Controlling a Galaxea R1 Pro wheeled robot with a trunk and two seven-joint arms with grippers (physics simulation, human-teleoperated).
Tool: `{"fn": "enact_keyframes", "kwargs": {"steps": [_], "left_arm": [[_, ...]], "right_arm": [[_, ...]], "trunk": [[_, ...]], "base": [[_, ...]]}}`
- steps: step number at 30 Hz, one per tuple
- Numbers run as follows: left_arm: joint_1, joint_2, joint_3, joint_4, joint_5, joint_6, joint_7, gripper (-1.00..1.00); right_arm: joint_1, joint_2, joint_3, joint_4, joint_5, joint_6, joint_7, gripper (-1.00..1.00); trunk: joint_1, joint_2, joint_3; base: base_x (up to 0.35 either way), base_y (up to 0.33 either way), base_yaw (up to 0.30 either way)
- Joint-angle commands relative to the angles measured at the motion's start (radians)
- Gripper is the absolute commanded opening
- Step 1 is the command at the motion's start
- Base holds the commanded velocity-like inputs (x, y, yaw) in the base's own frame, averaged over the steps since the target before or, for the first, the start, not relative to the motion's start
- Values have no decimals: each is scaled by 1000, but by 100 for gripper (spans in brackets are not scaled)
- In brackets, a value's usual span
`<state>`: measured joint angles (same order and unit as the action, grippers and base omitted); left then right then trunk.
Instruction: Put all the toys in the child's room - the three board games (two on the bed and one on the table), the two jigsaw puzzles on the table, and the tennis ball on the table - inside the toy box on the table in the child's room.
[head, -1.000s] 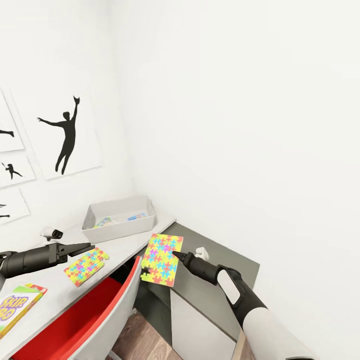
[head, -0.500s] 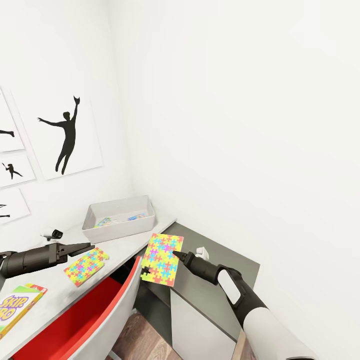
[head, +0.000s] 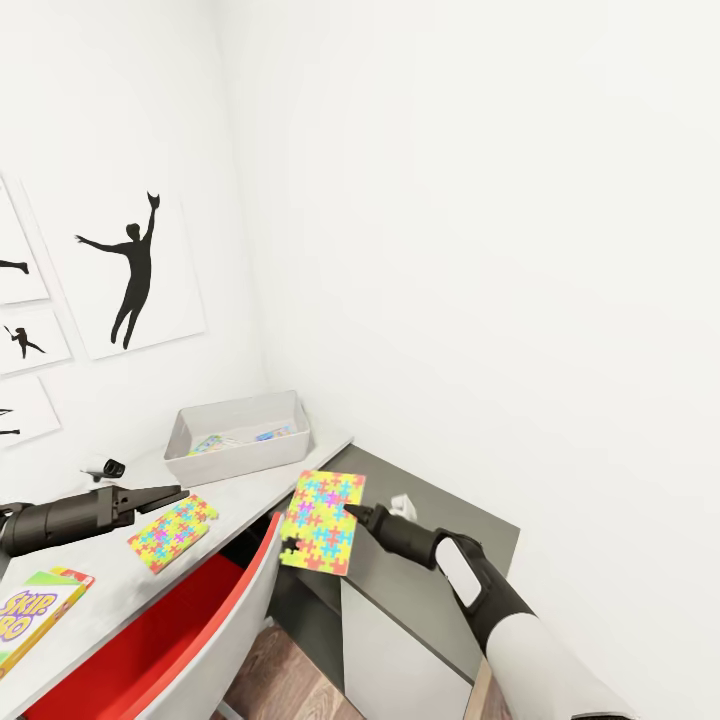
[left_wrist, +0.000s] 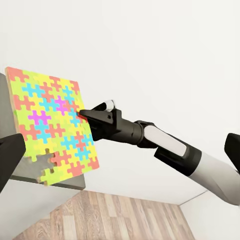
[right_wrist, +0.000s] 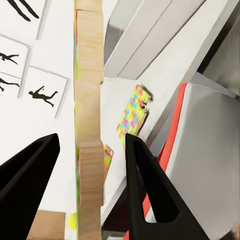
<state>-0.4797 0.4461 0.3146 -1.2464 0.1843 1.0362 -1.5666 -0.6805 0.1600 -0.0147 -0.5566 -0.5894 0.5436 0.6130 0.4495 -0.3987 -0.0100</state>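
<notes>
Right tool (head: 352, 511) pinching a jigsaw puzzle (head: 322, 521) by its edge, holding it upright in the air beyond the front edge of the surface (head: 240, 485), above the gap between the red-and-grey chair (head: 190, 630) and the lower dark grey cabinet (head: 440, 540). In the left wrist view, same tool (left_wrist: 85, 116) gripping the puzzle (left_wrist: 52, 127) at mid-height of one side, coloured face showing, one corner piece missing. In the right wrist view, puzzle's pale wooden edge (right_wrist: 90, 120) standing between the two dark fingers (right_wrist: 145, 185).

Left tool (head: 172, 492) hovering over the surface, near its front edge, fingers spread wide open. Second jigsaw puzzle (head: 172, 532) lying flat on the surface just beside and below that tool, close to the front edge; also appearing in the right wrist view (right_wrist: 132, 115).

Toy box (head: 238, 436) sitting at the far corner of the surface against the wall, holding some colourful flat items. Skip-Bo board game (head: 30, 615) lying at the near left part of the surface. Black silhouette pictures (head: 130, 270) hanging on the wall behind.
</notes>
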Motion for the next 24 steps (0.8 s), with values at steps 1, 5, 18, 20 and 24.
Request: {"fn": "enact_keyframes", "kwargs": {"steps": [1, 5, 18, 20, 24], "left_arm": [[0, 0, 0, 0, -1, 11, -4, 100], [0, 0, 0, 1, 0, 11, -4, 100], [0, -3, -1, 3, 0, 11, -4, 100], [0, -4, -1, 3, 0, 11, -4, 100], [0, -4, -1, 3, 0, 11, -4, 100]], "right_arm": [[-7, 1, -2, -2, -5, 33, -4, -100], [-72, 6, -9, -55, -6, 127, -45, -100], [-442, 14, -49, -97, -275, 299, -497, -100], [-492, 14, -49, -91, -314, 305, -585, -100], [-581, 14, -50, -47, -355, 306, -718, -100]], "trunk": [[0, -1, -1], [0, -1, -1], [0, -1, -1], [0, -1, -1], [0, -1, -1]], "base": [[0, 0, 0], [0, 0, 0], [0, 0, 0], [0, 0, 0], [0, 0, 0]]}}
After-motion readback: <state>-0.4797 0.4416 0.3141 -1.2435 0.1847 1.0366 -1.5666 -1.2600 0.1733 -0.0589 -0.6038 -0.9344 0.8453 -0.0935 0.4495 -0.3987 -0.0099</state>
